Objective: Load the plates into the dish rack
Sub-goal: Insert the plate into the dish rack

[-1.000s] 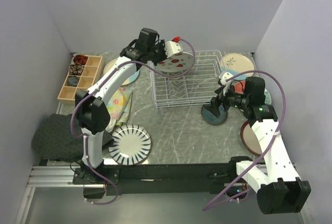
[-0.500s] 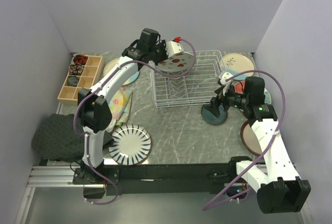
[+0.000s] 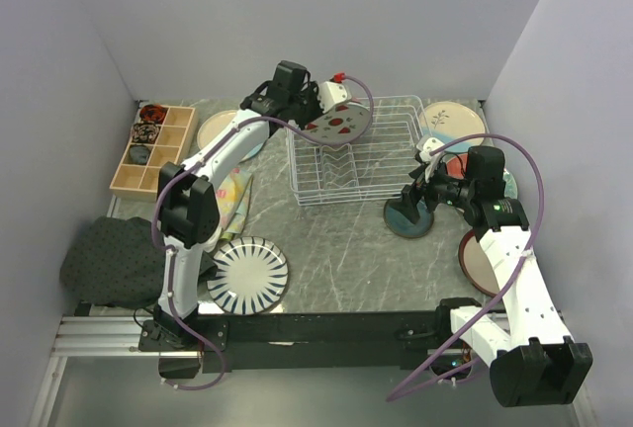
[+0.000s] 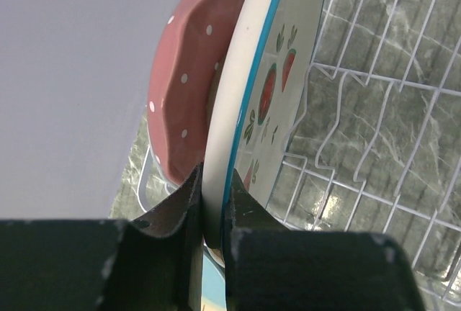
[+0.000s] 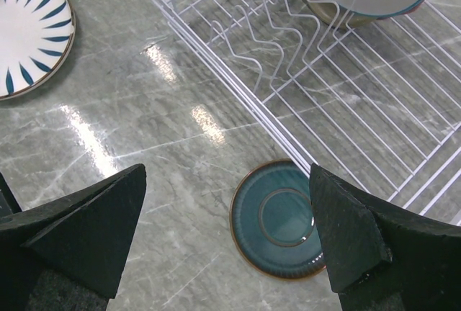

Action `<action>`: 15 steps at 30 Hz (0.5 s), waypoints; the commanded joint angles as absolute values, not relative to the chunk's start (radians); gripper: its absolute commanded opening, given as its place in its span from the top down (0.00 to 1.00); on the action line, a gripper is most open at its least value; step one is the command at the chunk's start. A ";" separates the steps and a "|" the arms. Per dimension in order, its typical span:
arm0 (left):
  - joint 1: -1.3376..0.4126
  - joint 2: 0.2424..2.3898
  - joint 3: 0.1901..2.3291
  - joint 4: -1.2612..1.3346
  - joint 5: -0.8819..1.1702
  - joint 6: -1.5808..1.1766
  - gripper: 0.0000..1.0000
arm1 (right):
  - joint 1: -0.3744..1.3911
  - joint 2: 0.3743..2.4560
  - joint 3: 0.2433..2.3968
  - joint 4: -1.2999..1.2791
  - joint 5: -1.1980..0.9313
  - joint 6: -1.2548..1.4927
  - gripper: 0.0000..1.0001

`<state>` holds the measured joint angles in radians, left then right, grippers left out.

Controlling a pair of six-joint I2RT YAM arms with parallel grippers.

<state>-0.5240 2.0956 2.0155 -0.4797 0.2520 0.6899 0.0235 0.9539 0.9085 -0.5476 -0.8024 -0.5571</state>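
Note:
My left gripper (image 3: 318, 114) (image 4: 214, 188) is shut on the rim of a watermelon-print plate (image 3: 338, 123) (image 4: 277, 73), held tilted on edge over the back left part of the white wire dish rack (image 3: 366, 165) (image 4: 382, 116). A pink dotted plate (image 4: 180, 95) stands close behind it. My right gripper (image 3: 420, 195) (image 5: 227, 174) hangs open above a dark teal plate (image 3: 407, 217) (image 5: 277, 217) lying flat just in front of the rack (image 5: 346, 80). A navy-white striped plate (image 3: 247, 274) (image 5: 29, 30) lies near the left arm's base.
A taupe plate (image 3: 478, 259), a cream plate with a sprig (image 3: 453, 123) and a red floral plate (image 3: 457, 165) lie to the right. Another plate (image 3: 220, 130), a wooden compartmented box (image 3: 148, 150), a floral cloth (image 3: 232, 195) and a dark cloth (image 3: 109, 259) lie left.
My left gripper has lowered the watermelon-print plate a little over the rack. The right arm has not moved.

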 commanded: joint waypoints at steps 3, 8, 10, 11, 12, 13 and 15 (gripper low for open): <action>-0.520 2.069 2.016 -0.304 0.247 0.623 0.91 | 0.028 0.956 0.922 -0.546 -0.801 -0.569 0.00; -0.522 2.079 2.008 -0.296 0.247 0.603 0.86 | 0.028 0.954 0.920 -0.548 -0.798 -0.571 0.00; -0.520 2.083 2.008 -0.296 0.247 0.600 0.85 | 0.028 0.953 0.920 -0.548 -0.796 -0.571 0.00; -0.520 2.085 2.008 -0.296 0.245 0.597 0.83 | 0.028 0.953 0.920 -0.546 -0.798 -0.571 0.00; -0.520 2.085 2.006 -0.296 0.245 0.594 0.82 | 0.028 0.953 0.920 -0.548 -0.796 -0.571 0.00; -0.522 2.083 2.006 -0.296 0.248 0.594 0.82 | 0.028 0.953 0.920 -0.548 -0.798 -0.571 0.00; -0.522 2.079 2.006 -0.298 0.248 0.591 0.81 | 0.028 0.953 0.920 -0.546 -0.798 -0.571 0.00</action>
<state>-0.5240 2.1120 1.9823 -0.4511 0.2367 0.6178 0.0235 0.9539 0.9085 -0.5476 -0.8009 -0.5625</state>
